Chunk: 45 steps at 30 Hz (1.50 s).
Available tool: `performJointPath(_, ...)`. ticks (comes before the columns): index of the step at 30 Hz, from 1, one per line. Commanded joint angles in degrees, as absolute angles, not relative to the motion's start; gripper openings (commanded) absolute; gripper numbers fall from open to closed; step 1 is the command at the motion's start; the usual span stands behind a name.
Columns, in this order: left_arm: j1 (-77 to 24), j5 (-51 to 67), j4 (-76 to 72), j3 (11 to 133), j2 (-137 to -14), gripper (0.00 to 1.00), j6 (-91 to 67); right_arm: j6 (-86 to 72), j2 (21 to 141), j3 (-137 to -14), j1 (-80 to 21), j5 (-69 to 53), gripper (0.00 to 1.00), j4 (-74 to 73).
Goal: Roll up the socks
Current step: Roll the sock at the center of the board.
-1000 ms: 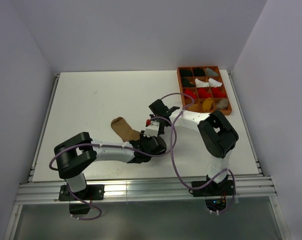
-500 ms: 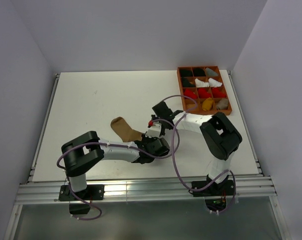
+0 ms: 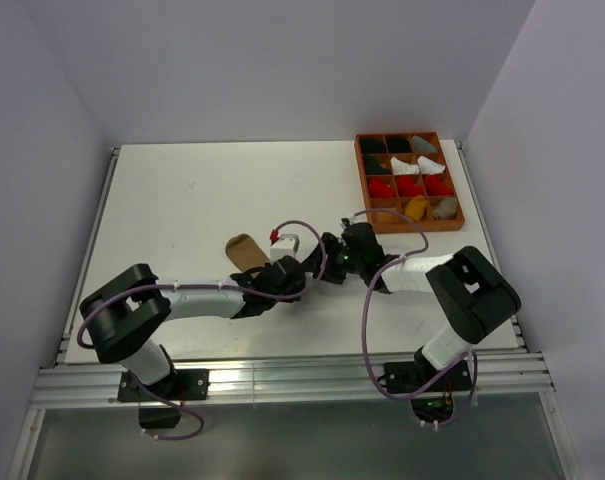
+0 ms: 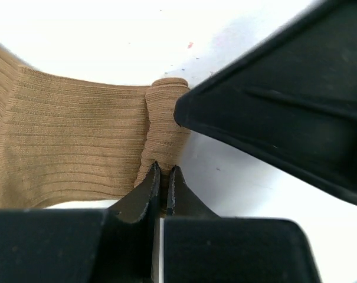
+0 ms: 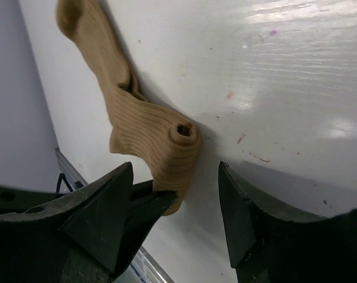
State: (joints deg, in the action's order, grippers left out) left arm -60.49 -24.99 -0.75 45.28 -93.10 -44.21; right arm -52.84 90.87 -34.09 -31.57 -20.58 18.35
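Pinching rolled end of sock (image 4: pixel 78 141), left gripper (image 4: pixel 163 183) clamped tight; right gripper (image 5: pixel 175 177) wide, straddling roll; unrolled length runs far-left.

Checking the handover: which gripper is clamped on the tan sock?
The left gripper, jaws pinched shut on the rolled end of the sock; the right gripper stands open beside that roll.

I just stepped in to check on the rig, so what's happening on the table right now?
The two arms are rolling a tan sock on the white table. The left gripper is shut on the sock's rolled-up end; the rest lies unrolled. The right gripper is open right beside that roll, gripping nothing. An orange tray of rolled sock bundles sits at the far right.
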Motion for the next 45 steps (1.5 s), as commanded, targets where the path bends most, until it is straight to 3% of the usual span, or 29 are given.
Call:
performJointPath(1, -56.27, -11.01, -9.22, 41.23, -89.92, 0.01, -48.16, -54.75, 89.73, -31.82, -31.29, -23.98, 0.67, 32.24)
performJointPath(16, -40.0, 10.89, -27.33, 27.6, -87.71, 0.03, -60.73, -57.56, 99.13, -27.07, -31.82, -27.95, 0.61, 46.23)
performJointPath(33, -34.89, 19.16, -35.51, 24.35, -94.92, 0.04, -66.88, -60.11, 109.16, -30.67, -32.96, -26.89, 0.56, 49.04)
performJointPath(35, -34.8, 19.69, -36.3, 24.0, -95.1, 0.04, -67.06, -60.03, 109.95, -31.37, -32.96, -27.16, 0.52, 48.69)
performJointPath(39, -34.8, 20.92, -37.62, 23.73, -95.89, 0.03, -67.06, -58.89, 109.95, -32.69, -32.96, -27.25, 0.32, 45.97)
performJointPath(40, -34.8, 21.09, -37.53, 23.9, -95.89, 0.03, -66.89, -58.19, 109.17, -33.04, -33.05, -27.07, 0.19, 45.18)
performJointPath(43, -34.8, 20.31, -35.08, 24.87, -95.36, 0.04, -65.31, -55.3, 107.32, -34.01, -32.96, -26.02, 0.0, 39.04)
performJointPath(45, -34.72, 18.55, -32.54, 25.14, -94.22, 0.08, -64.16, -53.01, 105.12, -35.33, -32.96, -24.71, 0.0, 33.5)
